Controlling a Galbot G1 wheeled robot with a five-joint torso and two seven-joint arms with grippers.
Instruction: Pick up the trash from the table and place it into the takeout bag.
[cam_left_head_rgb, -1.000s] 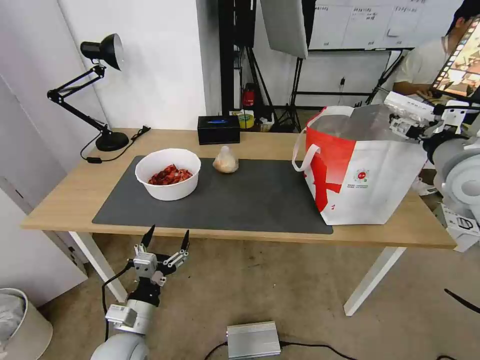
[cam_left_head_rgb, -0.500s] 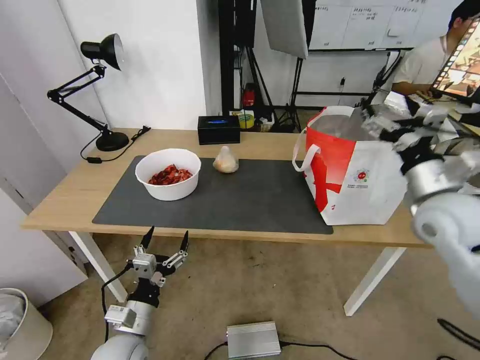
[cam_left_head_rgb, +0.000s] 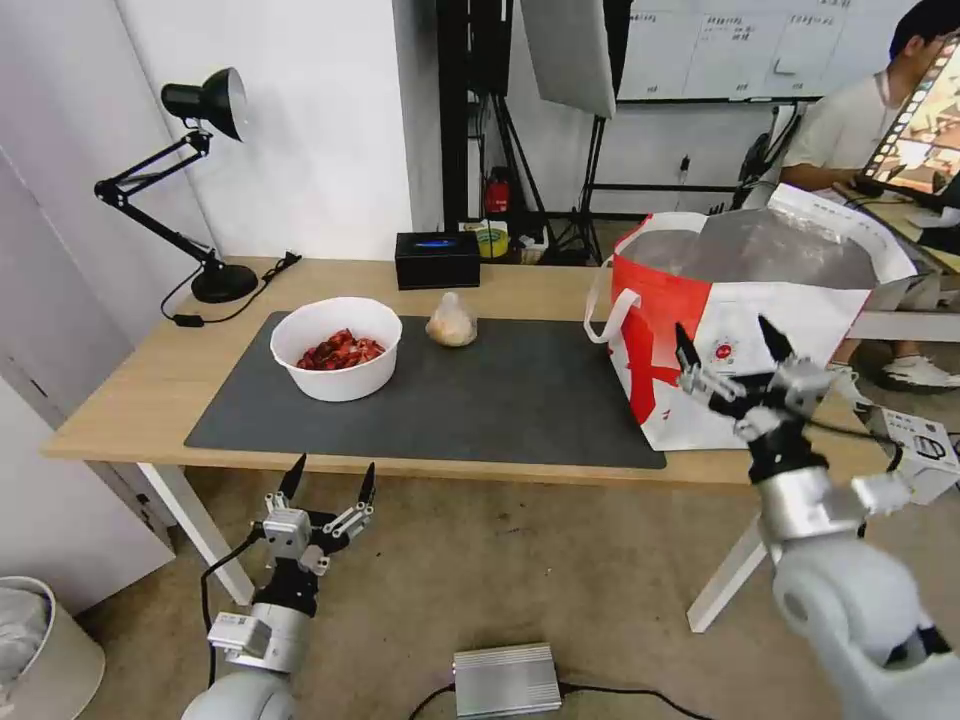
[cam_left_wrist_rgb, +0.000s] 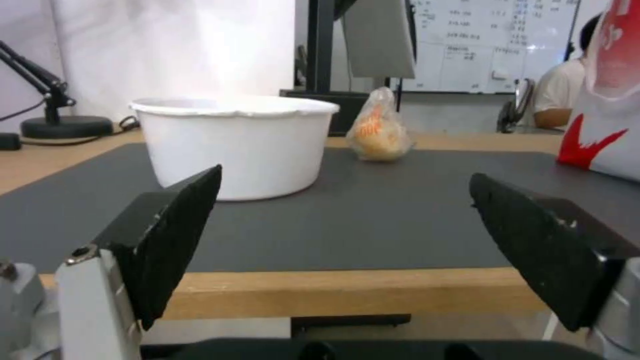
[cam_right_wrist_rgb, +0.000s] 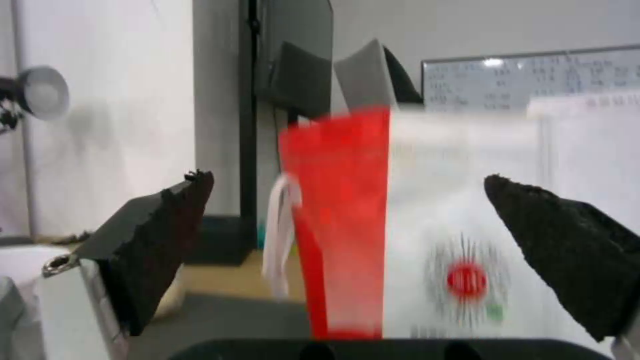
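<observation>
1. On the surface (cam_left_head_rgb: 150, 385), two pieces of trash are seen resting on the dark grey mat (cam_left_head_rgb: 500, 400): a white bowl of red shells (cam_left_head_rgb: 337, 347) and, just beside it toward the far edge, a small clear bag with a beige lump (cam_left_head_rgb: 451, 321).
2. The takeout bag (cam_left_head_rgb: 760, 300) is located upright at the right end of the surface, partly on the mat's right edge, with its mouth open and its foil lining exposed.
3. The bag's contents cannot be determined from the head view.
4. The left end effector (cam_left_head_rgb: 329, 488) is positioned slightly above and in front of the surface's near edge, facing the bowl; its fingers are spread apart and nothing is held.
5. The right end effector (cam_left_head_rgb: 729, 349) is raised in front of the bag's near face, beside the round logo (cam_left_head_rgb: 722, 351); its fingers are spread apart and nothing is held.
6. Progress is judged incomplete: the bowl and the clear bag are not yet collected, and neither is gripped.
7. Not trash: a black box (cam_left_head_rgb: 437, 259) and a desk lamp (cam_left_head_rgb: 205, 180), at the far edge.
</observation>
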